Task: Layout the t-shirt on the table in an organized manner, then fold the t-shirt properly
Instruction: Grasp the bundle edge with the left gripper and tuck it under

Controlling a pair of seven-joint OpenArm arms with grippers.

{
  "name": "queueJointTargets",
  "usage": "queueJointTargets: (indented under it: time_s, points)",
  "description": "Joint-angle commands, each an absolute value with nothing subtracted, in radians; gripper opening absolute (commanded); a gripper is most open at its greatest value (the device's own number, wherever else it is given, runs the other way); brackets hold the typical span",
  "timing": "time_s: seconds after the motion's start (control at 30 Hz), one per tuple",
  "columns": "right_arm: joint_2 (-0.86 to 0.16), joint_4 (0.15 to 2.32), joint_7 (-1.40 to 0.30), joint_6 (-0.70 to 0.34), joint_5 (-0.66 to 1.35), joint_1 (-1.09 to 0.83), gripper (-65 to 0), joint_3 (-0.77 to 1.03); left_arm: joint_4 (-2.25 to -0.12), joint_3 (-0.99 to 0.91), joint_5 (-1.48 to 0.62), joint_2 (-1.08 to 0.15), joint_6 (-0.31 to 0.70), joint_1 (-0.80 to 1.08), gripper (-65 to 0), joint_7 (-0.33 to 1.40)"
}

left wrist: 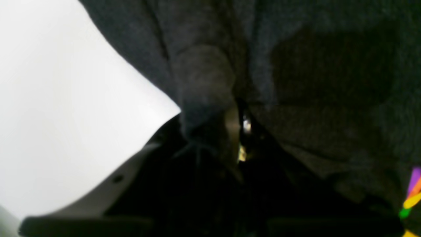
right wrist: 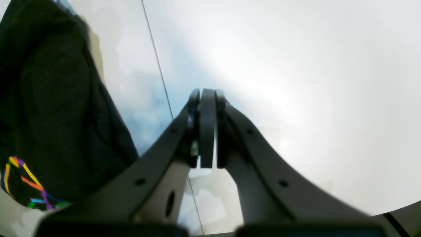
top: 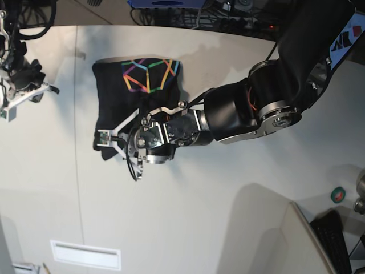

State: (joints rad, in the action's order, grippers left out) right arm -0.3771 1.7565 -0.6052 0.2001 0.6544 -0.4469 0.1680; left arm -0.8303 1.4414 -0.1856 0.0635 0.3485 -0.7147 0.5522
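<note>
The black t-shirt (top: 137,108) lies folded into a compact shape on the off-white table (top: 188,217), its multicoloured line print (top: 149,74) at the far end. My left gripper (top: 103,140) is at the shirt's near left corner. In the left wrist view dark fabric (left wrist: 204,82) drapes over and between its fingers (left wrist: 115,184), so it is shut on the shirt. My right gripper (right wrist: 207,98) is shut and empty over bare table, with the shirt (right wrist: 49,115) at the left of its wrist view. In the base view it (top: 8,111) sits far left, apart from the shirt.
A thin dark seam (right wrist: 158,65) runs along the table beside the right gripper. A small green and red object (top: 338,194) and a keyboard (top: 331,234) are at the right edge. A white rectangle (top: 85,255) lies near the front. Cables crowd the back edge (top: 228,14).
</note>
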Motion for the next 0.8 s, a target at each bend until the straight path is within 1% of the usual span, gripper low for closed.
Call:
queueJointTargets:
  time_s: [0.0,0.1,0.23,0.4,0.43,0.5,0.57,0.6,0.63,0.67,0.7,0.77]
  points:
    - [-0.39,1.773,-0.588,0.196,0.654,-0.446,-65.0,0.173,-0.839,1.426,-0.159,0.09,0.372,-0.734,-65.0,0.527]
    - [-0.389,1.778,-0.588,0.196,0.654,-0.447,-65.0,0.153,-0.839,1.426,-0.11,0.096,0.414,-0.717,-65.0,0.493]
    - [-0.39,1.779,-0.588,0.196,0.654,-0.447,-65.0,0.084,-0.839,1.426,-0.107,0.097,0.415,-0.707,-65.0,0.467]
    - [-0.39,1.779,-0.585,0.196,0.654,-0.444,-65.0,0.053,-0.839,1.426,-0.105,0.099,0.415,-0.711,-65.0,0.456]
    - [-0.39,1.779,-0.585,0.196,0.654,-0.443,-65.0,0.053,-0.839,1.426,-0.105,0.099,0.415,-0.713,-58.6,0.456]
    - [-0.39,1.778,-0.585,0.196,0.654,-0.443,-65.0,0.053,-0.842,1.425,-0.107,0.099,0.415,-0.714,-43.6,0.456]
    - [-0.39,1.778,-0.587,0.196,0.654,-0.443,-65.0,0.056,-0.843,1.415,-0.107,0.099,0.415,-0.716,-27.5,0.46]
    - [-0.39,1.778,-0.587,0.196,0.654,-0.443,-65.0,0.056,-0.845,1.389,-0.107,0.101,0.415,-0.716,-18.9,0.46]
    - [-0.39,1.778,-0.587,0.196,0.654,-0.443,-65.0,0.056,-0.846,1.346,-0.107,0.101,0.415,-0.716,-12.7,0.461]
    - [-0.39,1.778,-0.587,0.196,0.654,-0.443,-65.0,0.056,-0.855,1.293,-0.107,0.101,0.418,-0.716,-8.2,0.464]
    - [-0.39,1.776,-0.587,0.196,0.654,-0.443,-65.0,0.056,-0.875,1.242,-0.107,0.099,0.418,-0.716,-7.7,0.464]
    - [-0.39,1.774,-0.587,0.196,0.654,-0.441,-65.0,0.056,-0.94,1.125,-0.107,0.093,0.423,-0.717,-10.5,0.486]
